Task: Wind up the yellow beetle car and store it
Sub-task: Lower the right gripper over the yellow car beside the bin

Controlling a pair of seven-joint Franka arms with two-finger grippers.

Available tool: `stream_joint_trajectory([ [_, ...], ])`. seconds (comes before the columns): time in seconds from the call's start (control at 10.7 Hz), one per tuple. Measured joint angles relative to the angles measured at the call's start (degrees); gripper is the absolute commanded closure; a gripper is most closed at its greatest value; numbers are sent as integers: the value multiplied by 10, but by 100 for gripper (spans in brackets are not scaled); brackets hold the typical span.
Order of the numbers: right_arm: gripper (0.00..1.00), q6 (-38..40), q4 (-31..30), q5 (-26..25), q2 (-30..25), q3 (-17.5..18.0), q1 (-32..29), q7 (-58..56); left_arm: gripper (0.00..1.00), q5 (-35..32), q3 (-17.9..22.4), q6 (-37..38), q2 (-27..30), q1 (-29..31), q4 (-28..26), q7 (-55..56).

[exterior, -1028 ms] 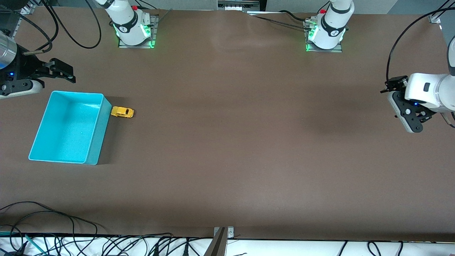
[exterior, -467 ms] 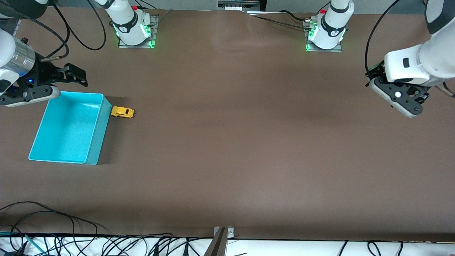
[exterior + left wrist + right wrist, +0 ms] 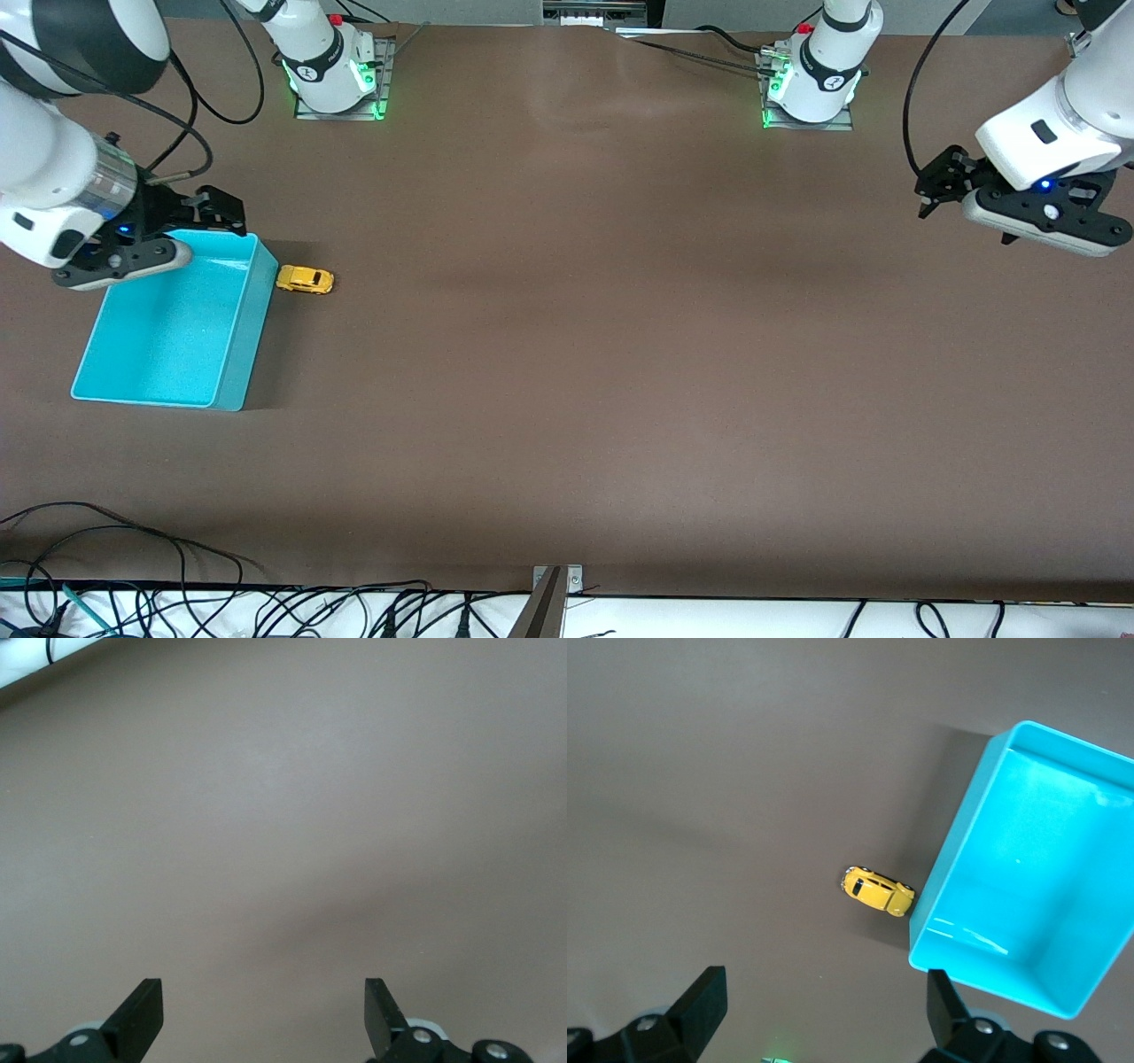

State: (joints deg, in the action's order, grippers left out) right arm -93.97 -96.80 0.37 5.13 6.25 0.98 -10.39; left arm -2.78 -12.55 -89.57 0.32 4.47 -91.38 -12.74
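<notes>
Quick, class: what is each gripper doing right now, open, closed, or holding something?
Left gripper: open, holding nothing, over bare table at the left arm's end.
Right gripper: open, holding nothing, above the turquoise bin's corner, near the yellow beetle car.

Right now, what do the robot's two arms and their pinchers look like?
Both arms are white and rounded with black bands at the joints. The right gripper and left gripper are black with two flat, pointed fingers, and a small blue light glows near each. Black cables loop along the arms. The bases shine green and each has a red button.
</notes>
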Motion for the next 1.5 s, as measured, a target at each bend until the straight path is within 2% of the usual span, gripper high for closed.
stream_joint_trajectory([
  [0.19,0,-38,-43,0,-1,4,0,-49,0,47,53,-5,26,-32,-33,7],
  [0.37,0,-73,-87,0,-2,4,0,-108,0,52,73,-5,32,-35,-40,11],
  [0.84,0,-197,-215,0,-11,4,-1,-288,0,50,74,22,32,-37,-42,71],
  [1.5,0,-383,-363,0,-20,2,-24,-544,0,50,74,22,32,-37,-41,76],
])
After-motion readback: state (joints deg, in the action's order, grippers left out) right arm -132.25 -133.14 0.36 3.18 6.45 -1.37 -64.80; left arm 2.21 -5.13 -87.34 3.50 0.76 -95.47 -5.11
